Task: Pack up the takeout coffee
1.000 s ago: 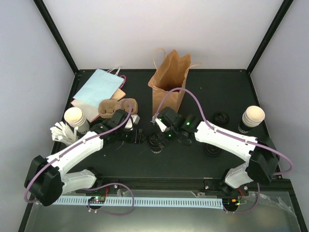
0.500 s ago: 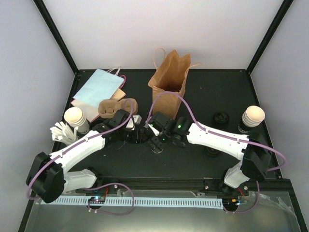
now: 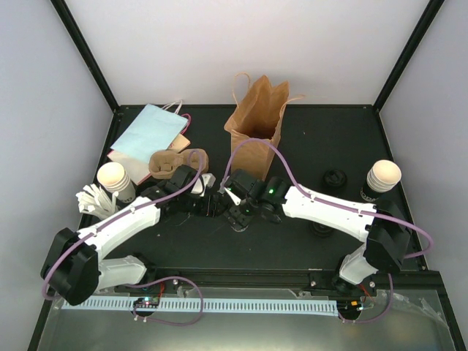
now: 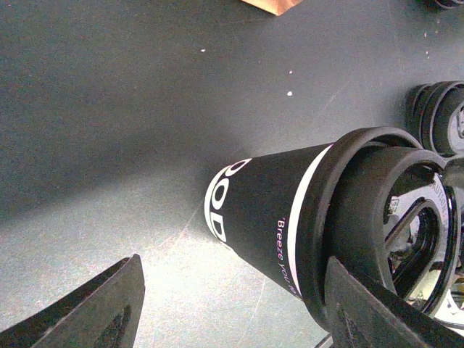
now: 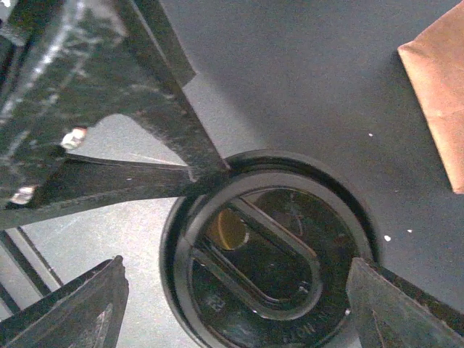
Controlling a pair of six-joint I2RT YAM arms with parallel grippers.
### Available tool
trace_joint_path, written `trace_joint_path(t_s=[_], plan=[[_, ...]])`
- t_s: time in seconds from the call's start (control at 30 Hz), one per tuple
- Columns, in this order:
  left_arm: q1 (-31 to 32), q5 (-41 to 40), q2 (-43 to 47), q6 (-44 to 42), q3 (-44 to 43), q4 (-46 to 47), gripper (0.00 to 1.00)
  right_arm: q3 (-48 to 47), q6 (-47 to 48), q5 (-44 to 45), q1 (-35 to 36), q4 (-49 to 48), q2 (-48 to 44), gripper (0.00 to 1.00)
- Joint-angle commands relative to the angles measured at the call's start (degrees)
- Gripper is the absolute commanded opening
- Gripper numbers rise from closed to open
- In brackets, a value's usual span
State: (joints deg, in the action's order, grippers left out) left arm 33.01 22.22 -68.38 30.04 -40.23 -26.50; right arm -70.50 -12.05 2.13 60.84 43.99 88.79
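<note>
One takeout coffee cup [image 4: 264,210], black with white lettering, stands mid-table with its black lid [image 5: 270,286] on. In the top view this cup [image 3: 236,217] is mostly hidden under both grippers. My right gripper [image 5: 239,308] hangs directly over the lid, open, a finger on either side of the rim. My left gripper [image 4: 232,312] is open beside the cup; its right finger [image 4: 377,312] sits against the lid's rim, while the left finger stands well clear. The brown bag [image 3: 256,121] stands upright and open just behind.
Stacks of cream-lined cups stand at the left [image 3: 112,178] and right [image 3: 383,176]. Loose black lids [image 3: 336,178] lie to the right, and more lids [image 4: 438,116] show in the left wrist view. A pulp cup carrier [image 3: 175,162], a flat pale-blue bag [image 3: 150,130] and white utensils [image 3: 91,199] lie at left.
My right gripper has moved left and come over the lidded cup, jaws spread wider. The left arm has barely shifted.
</note>
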Motion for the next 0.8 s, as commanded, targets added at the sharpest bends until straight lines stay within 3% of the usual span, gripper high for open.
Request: trace_joint_path(t_s=[0.0, 0.43, 0.77], plan=[[-0.14, 0.66, -1.68, -1.11, 1.27, 0.95, 0.70, 0.39, 0.30, -2.35, 0.49, 0.49, 0.11, 0.85], [-0.16, 0.10, -2.18, -1.79, -0.58, -0.14, 0.69, 0.81, -1.14, -2.75, 0.45, 1.55, -1.20, 0.85], [-0.18, -0.12, -3.60, -2.48, -4.87, -0.85, 0.69, 0.80, -1.70, 3.02, -0.06, 3.53, -4.50, 0.88]])
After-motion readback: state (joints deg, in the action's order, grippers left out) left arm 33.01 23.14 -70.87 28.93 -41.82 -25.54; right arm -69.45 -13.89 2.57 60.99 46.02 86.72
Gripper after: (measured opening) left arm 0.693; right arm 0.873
